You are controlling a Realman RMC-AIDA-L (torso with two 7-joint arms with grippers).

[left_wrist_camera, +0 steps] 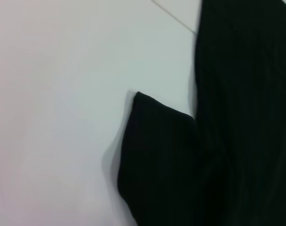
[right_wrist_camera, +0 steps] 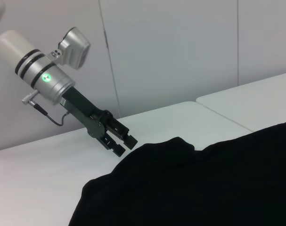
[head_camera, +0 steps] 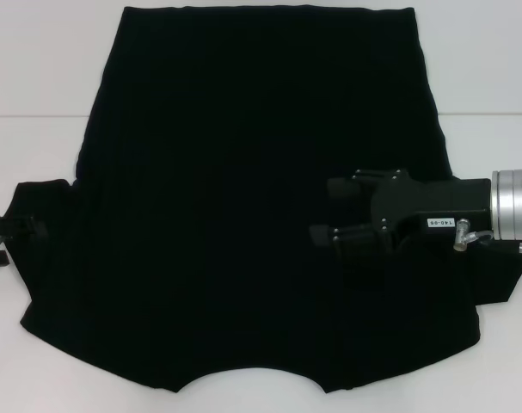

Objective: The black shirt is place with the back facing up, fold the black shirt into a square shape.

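Note:
The black shirt (head_camera: 243, 172) lies flat on the white table (head_camera: 37, 69), hem at the far side and neck cut-out at the near edge. My right gripper (head_camera: 328, 211) hovers over the shirt's right half, pointing left, its fingers apart with nothing between them. The right sleeve (head_camera: 501, 275) lies spread beneath its wrist. My left gripper (head_camera: 4, 234) is at the head view's left edge, at the tip of the left sleeve (head_camera: 41, 224). The right wrist view shows that gripper (right_wrist_camera: 125, 145) open beside the sleeve (right_wrist_camera: 171, 146). The left wrist view shows the sleeve (left_wrist_camera: 157, 155) and shirt body (left_wrist_camera: 241, 117).
A seam (head_camera: 28, 116) crosses the white table behind the shirt's middle. Bare table (left_wrist_camera: 62, 94) lies left of the left sleeve. A grey panelled wall (right_wrist_camera: 180, 47) stands behind the table on the left side.

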